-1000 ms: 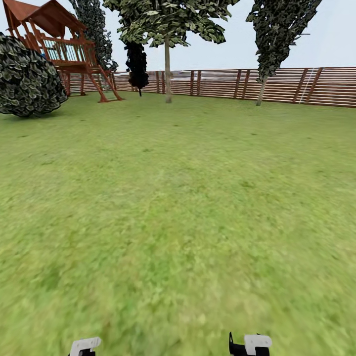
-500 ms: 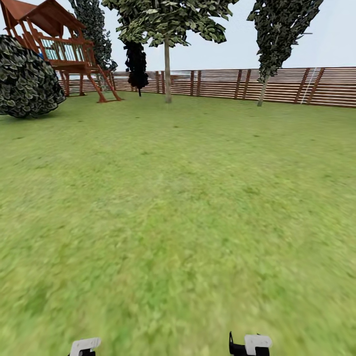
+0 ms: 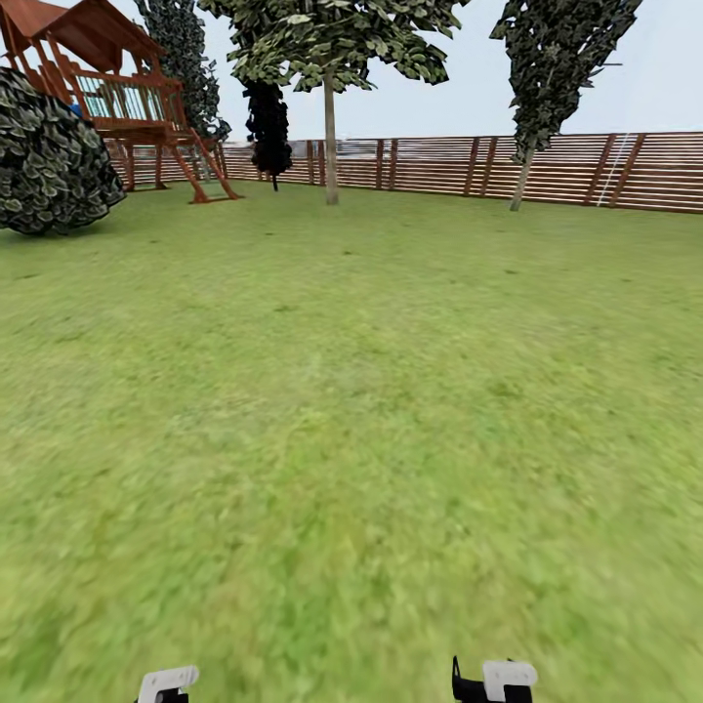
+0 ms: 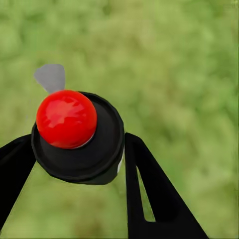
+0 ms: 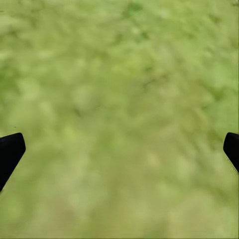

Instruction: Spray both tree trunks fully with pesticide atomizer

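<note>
Both arms held low, claws pointing down

In the head view only the white wrist tops peek in, the left arm (image 3: pixel 168 682) at about 7 o'clock and the right arm (image 3: pixel 496 680) at about 5 o'clock. The left claw (image 4: pixel 74 164) has its two black fingers (image 4: pixel 149 194) closed against a black-capped, red-knobbed sprayer (image 4: pixel 77 137). The right claw (image 5: pixel 119 149) is spread wide, its black fingertips (image 5: pixel 10 152) far apart and holding nothing.

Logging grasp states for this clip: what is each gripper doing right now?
Left gripper: shut on the atomizer, red cap facing the camera.
Right gripper: open, holding nothing, lawn beneath.
</note>
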Robot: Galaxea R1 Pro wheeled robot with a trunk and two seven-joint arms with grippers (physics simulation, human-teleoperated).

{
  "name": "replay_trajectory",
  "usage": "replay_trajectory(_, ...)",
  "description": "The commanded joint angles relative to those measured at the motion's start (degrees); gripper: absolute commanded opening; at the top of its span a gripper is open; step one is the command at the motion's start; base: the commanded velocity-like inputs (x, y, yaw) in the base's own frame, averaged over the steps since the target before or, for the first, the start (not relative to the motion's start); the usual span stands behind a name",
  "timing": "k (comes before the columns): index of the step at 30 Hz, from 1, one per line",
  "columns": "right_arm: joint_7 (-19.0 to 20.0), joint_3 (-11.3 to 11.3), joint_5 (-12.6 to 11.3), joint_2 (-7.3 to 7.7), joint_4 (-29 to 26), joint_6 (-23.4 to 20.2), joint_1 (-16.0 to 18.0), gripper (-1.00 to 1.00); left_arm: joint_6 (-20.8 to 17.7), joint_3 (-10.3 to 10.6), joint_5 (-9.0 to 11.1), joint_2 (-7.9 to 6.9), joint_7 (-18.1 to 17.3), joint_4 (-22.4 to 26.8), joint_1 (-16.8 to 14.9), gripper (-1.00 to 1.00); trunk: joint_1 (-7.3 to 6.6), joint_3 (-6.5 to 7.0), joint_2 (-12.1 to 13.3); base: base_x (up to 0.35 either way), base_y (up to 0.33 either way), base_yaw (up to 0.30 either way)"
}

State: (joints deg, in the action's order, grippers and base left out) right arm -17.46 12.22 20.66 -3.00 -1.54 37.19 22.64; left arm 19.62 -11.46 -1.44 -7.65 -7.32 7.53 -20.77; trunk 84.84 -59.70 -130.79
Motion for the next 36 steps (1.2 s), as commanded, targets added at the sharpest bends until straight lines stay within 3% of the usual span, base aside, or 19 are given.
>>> replay_trajectory(1,-0.4,0.3,0.6,-0.02,0.0,0.1,0.0,1.0,0.1,-0.5,-0.1,0.0,-0.4,-0.1,0.0,-1.0,0.03,-0.05,0.0,0.338,0.0,0.0)
replay_trajectory(36,-0.4,0.4,0.6,0.0,0.0,0.1,0.0,1.0,0.2,-0.5,-0.1,0.0,-0.4,-0.1,-0.1,-1.0,0.03,-0.05,0.0,0.338,0.0,0.0)
